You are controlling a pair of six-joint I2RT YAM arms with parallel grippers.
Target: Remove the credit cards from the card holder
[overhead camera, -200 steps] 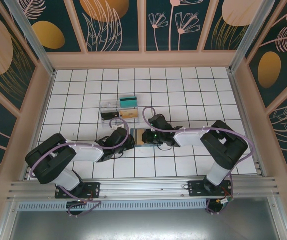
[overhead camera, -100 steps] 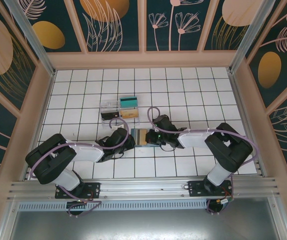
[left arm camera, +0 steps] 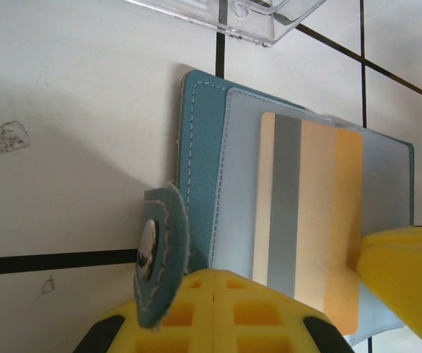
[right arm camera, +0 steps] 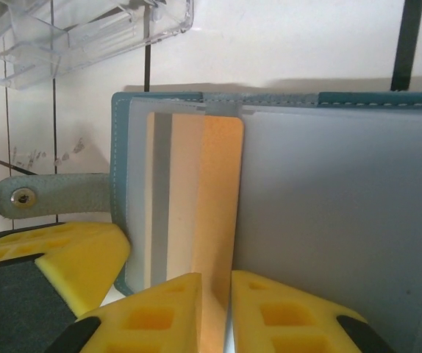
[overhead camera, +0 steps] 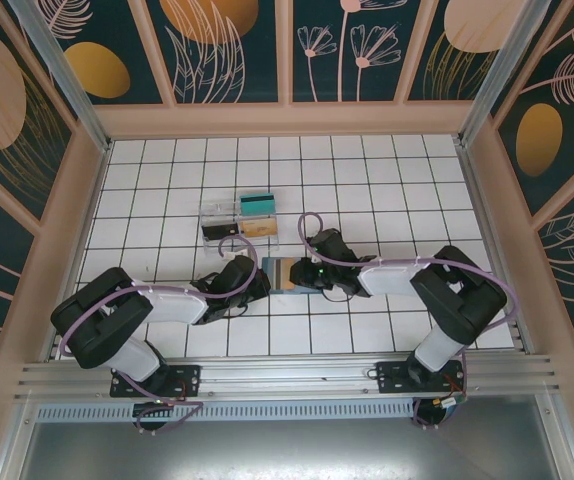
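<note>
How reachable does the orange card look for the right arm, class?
Probably yes: the right end effector sits right over the orange card, which seems to lie uncovered in the open card holder.

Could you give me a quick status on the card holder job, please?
Left gripper shut, at card holder snap edge. Right gripper barely open, tips over orange-tan card, not yet out. Clear box beside holder, apart.

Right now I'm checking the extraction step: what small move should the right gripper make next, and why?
Probably draw the orange card a little toward itself. The right gripper has its fingertips at the card's near end, a narrow gap between them. Most of the card lies on the card holder, and the shut left gripper sits at the holder's tab edge, seemingly pinning it.
</note>
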